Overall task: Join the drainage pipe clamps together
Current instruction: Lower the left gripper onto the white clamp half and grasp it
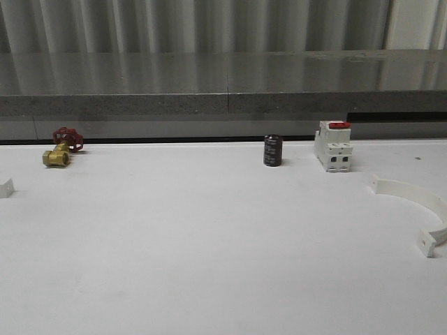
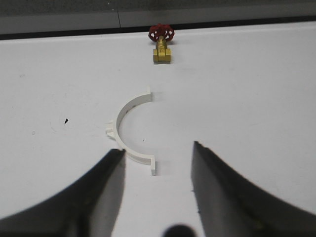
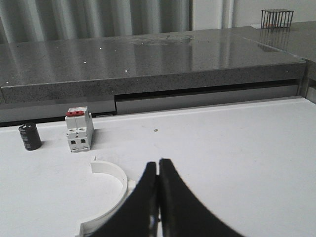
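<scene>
Overall, white table point(image 1: 209, 244); grey stone ledge point(image 1: 223, 84), corrugated wall point(image 1: 195, 24) behind.

Left end effector point(image 2: 158, 163) spread, right end effector point(image 3: 158, 192) closed

White table point(image 1: 209, 244), matte flat top, backed along its far edge by a grey speckled stone ledge point(image 1: 223, 103). Resting directly on it, far row from left to right: brass valve with red handwheel point(image 1: 61, 147) lying on its side; black cylindrical capacitor point(image 1: 273, 151) upright; white breaker with red switch point(image 1: 333, 146) upright, just right of the capacitor and apart from it. Nearer, at the right edge, one white half-ring pipe clamp point(image 1: 419, 206) lying flat with tabbed ends; at the far left edge, the tab end of a second white half-ring clamp point(image 1: 5, 188), seen whole in the left wrist view point(image 2: 129, 131), near the valve and well apart from the first.
</scene>
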`<action>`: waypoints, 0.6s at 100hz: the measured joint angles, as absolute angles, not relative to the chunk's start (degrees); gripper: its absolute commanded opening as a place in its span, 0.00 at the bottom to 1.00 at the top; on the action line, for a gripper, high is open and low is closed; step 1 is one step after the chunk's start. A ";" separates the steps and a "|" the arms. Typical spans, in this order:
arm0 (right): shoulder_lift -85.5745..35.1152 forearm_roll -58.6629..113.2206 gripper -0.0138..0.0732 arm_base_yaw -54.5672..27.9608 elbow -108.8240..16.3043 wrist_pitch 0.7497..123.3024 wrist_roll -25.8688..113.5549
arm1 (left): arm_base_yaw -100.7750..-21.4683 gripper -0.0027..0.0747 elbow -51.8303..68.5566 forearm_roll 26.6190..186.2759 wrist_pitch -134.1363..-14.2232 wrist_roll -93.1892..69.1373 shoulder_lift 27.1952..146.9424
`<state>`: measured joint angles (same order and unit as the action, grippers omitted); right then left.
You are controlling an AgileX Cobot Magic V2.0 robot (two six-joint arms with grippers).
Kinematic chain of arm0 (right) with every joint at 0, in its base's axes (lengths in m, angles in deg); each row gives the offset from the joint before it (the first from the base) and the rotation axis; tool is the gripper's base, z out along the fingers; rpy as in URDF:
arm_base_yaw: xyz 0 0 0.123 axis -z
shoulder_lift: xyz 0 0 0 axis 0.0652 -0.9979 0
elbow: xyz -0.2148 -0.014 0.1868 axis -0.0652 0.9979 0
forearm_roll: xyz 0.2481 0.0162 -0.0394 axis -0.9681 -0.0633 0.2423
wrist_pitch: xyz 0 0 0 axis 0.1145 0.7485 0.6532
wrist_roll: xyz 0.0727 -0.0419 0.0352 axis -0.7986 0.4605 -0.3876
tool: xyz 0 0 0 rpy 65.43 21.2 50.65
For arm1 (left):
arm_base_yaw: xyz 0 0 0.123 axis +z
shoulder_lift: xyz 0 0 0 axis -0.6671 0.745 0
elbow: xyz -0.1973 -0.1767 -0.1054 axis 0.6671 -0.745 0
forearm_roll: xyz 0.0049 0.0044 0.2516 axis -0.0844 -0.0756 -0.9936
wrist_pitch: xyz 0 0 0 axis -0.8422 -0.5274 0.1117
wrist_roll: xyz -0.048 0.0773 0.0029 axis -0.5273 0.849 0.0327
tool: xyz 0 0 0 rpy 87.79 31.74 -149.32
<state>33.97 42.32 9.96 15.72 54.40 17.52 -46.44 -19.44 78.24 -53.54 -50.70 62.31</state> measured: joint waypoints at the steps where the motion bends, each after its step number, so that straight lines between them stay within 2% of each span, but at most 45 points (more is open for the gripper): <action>1: 33.97 42.32 0.08 9.96 15.72 54.40 17.52 | -46.44 0.67 -19.28 78.22 -53.85 -50.70 63.24; 25: 33.97 42.32 0.08 9.96 15.72 54.40 17.61 | -45.48 0.67 -14.05 74.78 -56.80 -52.60 78.16; 60: 33.97 42.32 0.08 9.96 15.72 54.40 17.61 | -39.52 0.67 1.81 74.64 -43.46 -55.36 103.79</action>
<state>33.97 42.32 9.96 15.72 54.40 17.61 -39.52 1.81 74.64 -43.46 -55.36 103.79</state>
